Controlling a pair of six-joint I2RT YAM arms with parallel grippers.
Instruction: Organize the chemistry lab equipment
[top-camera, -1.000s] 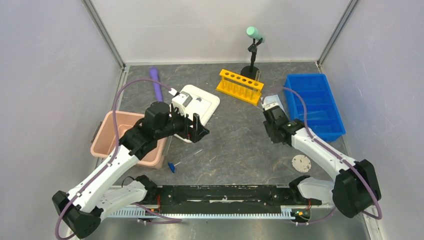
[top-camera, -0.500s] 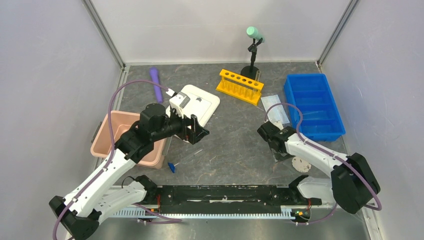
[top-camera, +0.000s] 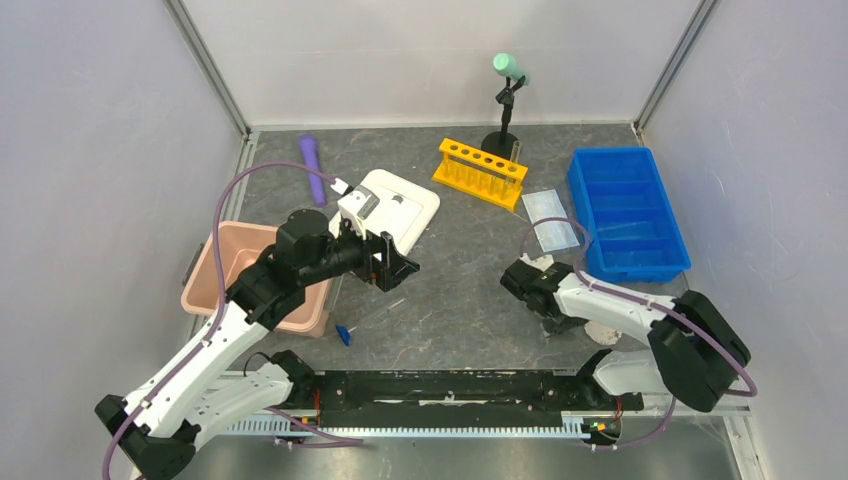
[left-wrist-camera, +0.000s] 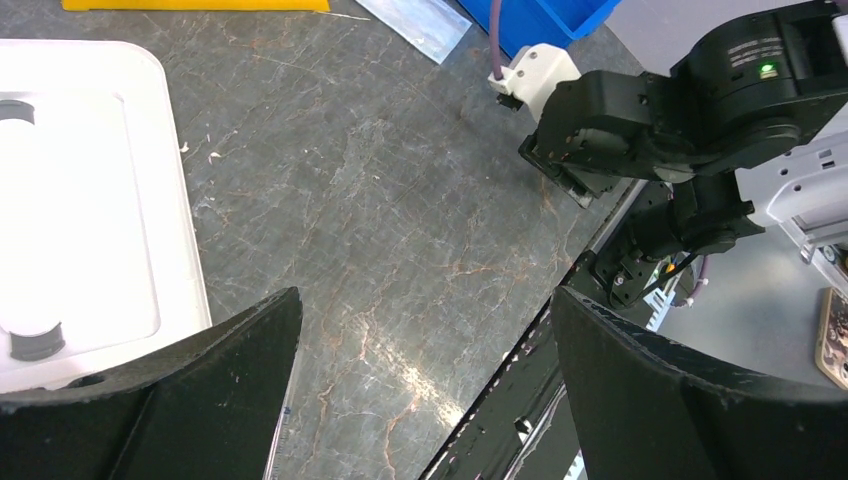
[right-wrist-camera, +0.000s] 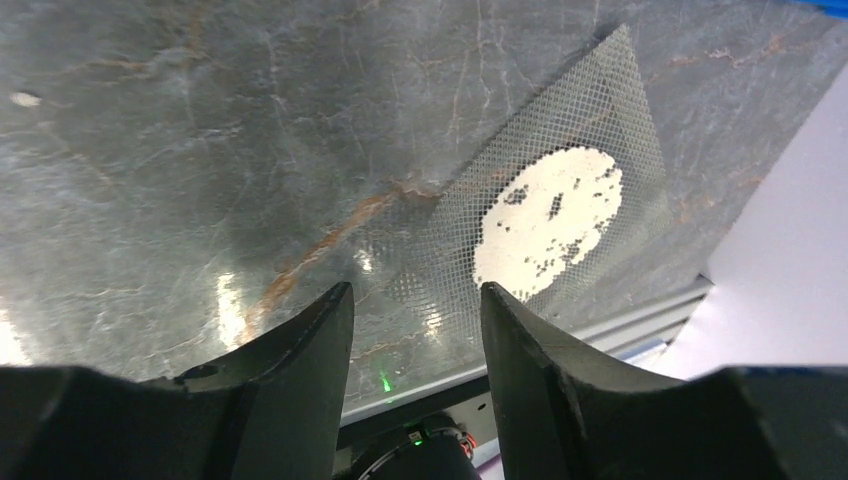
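A square wire mesh with a round white centre (right-wrist-camera: 545, 220) lies flat near the table's front right edge, also in the top view (top-camera: 603, 328). My right gripper (right-wrist-camera: 415, 330) is open and empty, low over the table, with the mesh corner just ahead of its fingertips; in the top view the right gripper (top-camera: 560, 320) sits just left of the mesh. My left gripper (top-camera: 392, 268) is open and empty above the table by the white scale, and the left wrist view shows it (left-wrist-camera: 425, 300) the same. A thin clear tube (top-camera: 385, 308) with a blue cap lies below it. A pale blue face mask (top-camera: 550, 232) lies beside the blue bin.
A yellow tube rack (top-camera: 480, 170) and a black stand with mint-green top (top-camera: 505, 110) stand at the back. A blue bin (top-camera: 628, 210) is at the right, a pink bin (top-camera: 225, 270) at the left, a white scale (top-camera: 400, 205) and a purple cylinder (top-camera: 312, 165) at the back left.
My right gripper has swung from beside the face mask and blue bin toward the near edge, down to the wire mesh. My left arm has barely shifted.
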